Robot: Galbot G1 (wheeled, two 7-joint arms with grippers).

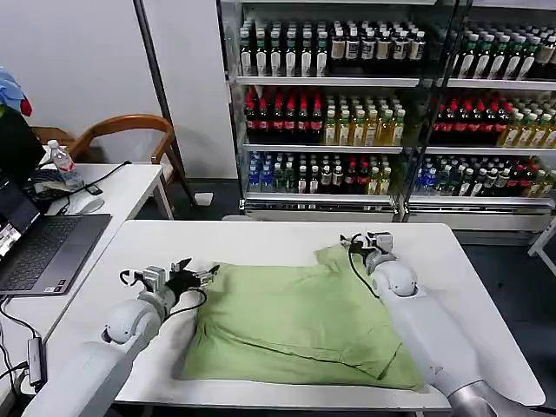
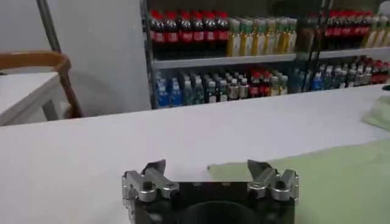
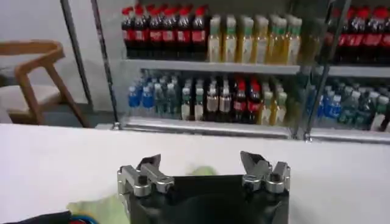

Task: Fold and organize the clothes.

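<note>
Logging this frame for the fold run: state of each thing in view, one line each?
Shirt: lying flat on the table, partly folded, not gripped.
Left gripper: open, at the shirt's left edge.
Right gripper: open, at the shirt's far right corner.
Laptop: lid open, on the side desk.

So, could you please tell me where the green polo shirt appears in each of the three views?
Head view: the shirt lies across the middle of the white table.
Left wrist view: right side, just beyond the left hand.
Right wrist view: a green patch at the bottom.
Shared landmark: the drinks shelves.
</note>
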